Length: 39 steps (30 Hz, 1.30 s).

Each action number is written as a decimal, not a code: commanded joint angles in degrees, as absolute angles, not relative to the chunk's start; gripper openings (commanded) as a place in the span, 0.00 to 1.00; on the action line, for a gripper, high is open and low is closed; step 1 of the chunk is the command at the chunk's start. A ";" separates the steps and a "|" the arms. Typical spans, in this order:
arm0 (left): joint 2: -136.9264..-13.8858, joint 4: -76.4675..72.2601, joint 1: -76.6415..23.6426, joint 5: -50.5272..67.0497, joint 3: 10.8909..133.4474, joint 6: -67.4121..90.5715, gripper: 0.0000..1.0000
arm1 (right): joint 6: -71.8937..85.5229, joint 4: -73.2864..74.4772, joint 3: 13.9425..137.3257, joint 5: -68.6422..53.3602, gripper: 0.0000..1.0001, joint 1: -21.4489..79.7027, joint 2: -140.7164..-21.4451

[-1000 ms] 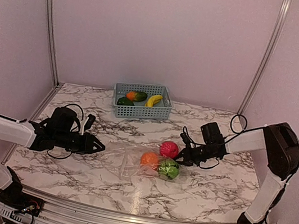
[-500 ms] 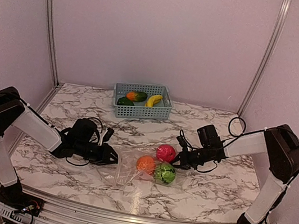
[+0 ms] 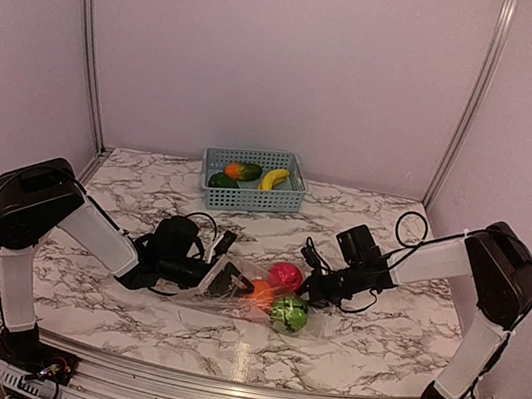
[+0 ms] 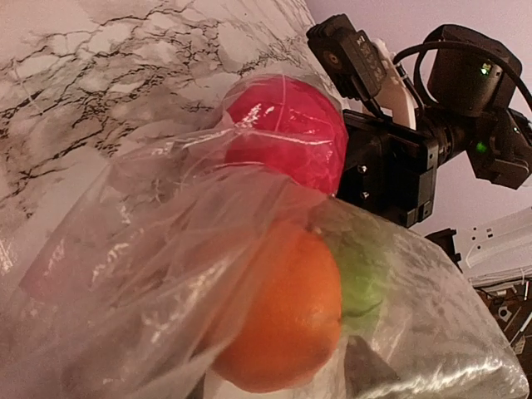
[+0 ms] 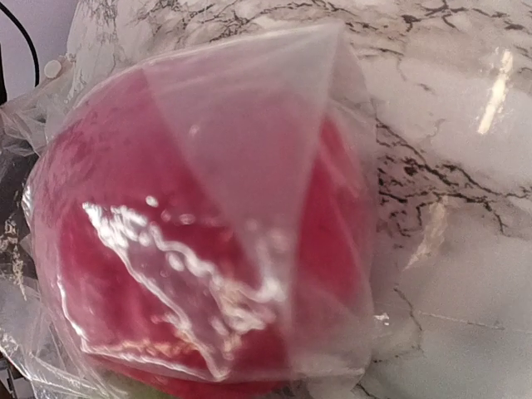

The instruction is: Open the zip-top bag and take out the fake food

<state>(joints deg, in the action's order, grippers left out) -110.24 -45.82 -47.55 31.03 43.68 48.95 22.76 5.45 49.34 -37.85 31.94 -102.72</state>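
Note:
The clear zip-top bag (image 3: 243, 295) lies crumpled on the marble table between my two grippers. Inside it are a red round fruit (image 3: 283, 273), an orange fruit (image 3: 260, 290) and a light green leafy piece (image 3: 290, 313). My left gripper (image 3: 223, 279) is at the bag's left end, its tips under the plastic. In the left wrist view the orange fruit (image 4: 283, 307) fills the front, with the red fruit (image 4: 287, 141) behind it. My right gripper (image 3: 311, 286) touches the bag's right end. The right wrist view shows only the red fruit (image 5: 199, 249) through plastic. My left gripper's open fingers show through the plastic; my right gripper's fingers are hidden.
A light blue slatted basket (image 3: 286, 201) stands at the back centre. It holds a yellow banana (image 3: 274, 178), a dark green pepper (image 3: 223, 182) and an orange-and-green piece (image 3: 243, 171). Purple walls close in the sides and the back.
My left gripper has moved right, from well left of the bag to its left end. My right gripper and the bagged fruit have shifted a little left and nearer.

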 commanded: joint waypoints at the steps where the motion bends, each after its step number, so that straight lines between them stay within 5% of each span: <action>1: -110.02 -45.47 -49.66 32.44 45.80 46.19 0.65 | 24.63 3.99 50.39 -36.83 0.00 34.22 -102.49; 7: -110.90 -35.80 -51.01 28.26 49.05 42.11 0.79 | 24.97 3.74 50.21 -36.87 0.00 35.08 -102.14; 14: -115.32 -19.37 -52.97 23.67 57.62 34.90 0.84 | 25.23 2.85 49.57 -37.35 0.00 35.14 -101.95; 23: -105.43 -19.03 -52.24 22.65 52.00 35.02 0.52 | 23.41 4.14 48.52 -36.40 0.00 33.28 -99.67; 39: -84.47 -22.61 -41.24 23.57 38.00 37.50 0.53 | 19.21 6.48 44.11 -36.22 0.00 21.79 -93.51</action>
<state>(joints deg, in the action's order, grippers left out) -89.47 -20.84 -44.29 23.03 39.90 36.77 21.61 5.04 43.94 -36.67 23.03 -94.48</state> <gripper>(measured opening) 0.724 0.003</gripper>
